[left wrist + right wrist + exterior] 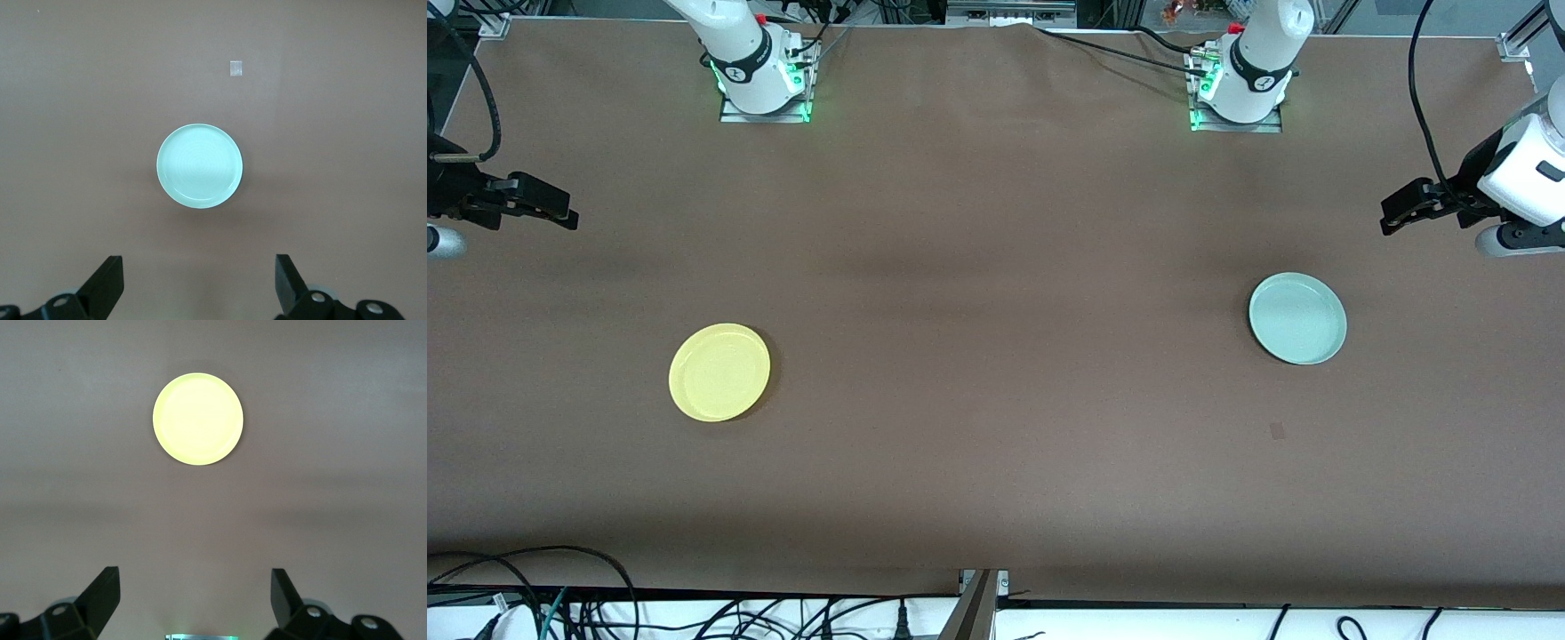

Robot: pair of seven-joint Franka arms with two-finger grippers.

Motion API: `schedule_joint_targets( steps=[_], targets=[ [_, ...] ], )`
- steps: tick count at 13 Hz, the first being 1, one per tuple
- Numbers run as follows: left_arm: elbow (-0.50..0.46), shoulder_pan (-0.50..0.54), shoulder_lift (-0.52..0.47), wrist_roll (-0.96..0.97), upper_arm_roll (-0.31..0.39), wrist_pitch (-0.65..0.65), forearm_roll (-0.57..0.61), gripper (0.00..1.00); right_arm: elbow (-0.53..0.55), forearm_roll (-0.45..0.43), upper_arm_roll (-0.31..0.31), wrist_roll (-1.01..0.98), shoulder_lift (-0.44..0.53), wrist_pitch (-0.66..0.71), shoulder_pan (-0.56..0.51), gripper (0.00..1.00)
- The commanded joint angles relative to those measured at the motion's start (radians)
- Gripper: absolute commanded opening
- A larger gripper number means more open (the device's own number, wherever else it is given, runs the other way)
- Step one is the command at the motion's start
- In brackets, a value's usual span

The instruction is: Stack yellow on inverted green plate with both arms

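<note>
The yellow plate (719, 372) (198, 419) lies flat, rim up, on the brown table toward the right arm's end. The pale green plate (1297, 318) (199, 165) lies flat toward the left arm's end, its hollow side facing up. The two plates are far apart. My right gripper (565, 215) (195, 587) hangs open and empty over the table's edge at its own end, well clear of the yellow plate. My left gripper (1394, 218) (199, 273) hangs open and empty over its end of the table, apart from the green plate.
A small pale square mark (1278, 431) (235, 68) sits on the tabletop nearer to the front camera than the green plate. The arm bases (763, 80) (1240, 93) stand along the table's edge at the robots' side. Loose cables (560, 604) run along the edge by the front camera.
</note>
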State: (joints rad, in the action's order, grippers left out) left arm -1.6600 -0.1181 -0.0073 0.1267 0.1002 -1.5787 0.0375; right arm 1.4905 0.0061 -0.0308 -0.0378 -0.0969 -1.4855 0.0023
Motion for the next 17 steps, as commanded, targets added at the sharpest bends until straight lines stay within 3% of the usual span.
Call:
schedule_joint_targets(
  steps=[1,13,17],
  targets=[
    [-0.036,-0.003,-0.026,0.013,-0.023,-0.004,0.044,1.00,-0.012,0.017,0.002,0.009,-0.003,0.001,-0.005,1.00],
    [-0.029,0.024,-0.005,-0.001,-0.019,-0.006,0.022,1.00,-0.012,0.017,0.000,0.009,-0.003,0.001,-0.005,1.00],
    [-0.066,0.028,-0.010,-0.018,-0.020,-0.006,0.022,1.00,-0.010,0.015,0.002,0.009,-0.003,0.002,-0.004,1.00]
  ],
)
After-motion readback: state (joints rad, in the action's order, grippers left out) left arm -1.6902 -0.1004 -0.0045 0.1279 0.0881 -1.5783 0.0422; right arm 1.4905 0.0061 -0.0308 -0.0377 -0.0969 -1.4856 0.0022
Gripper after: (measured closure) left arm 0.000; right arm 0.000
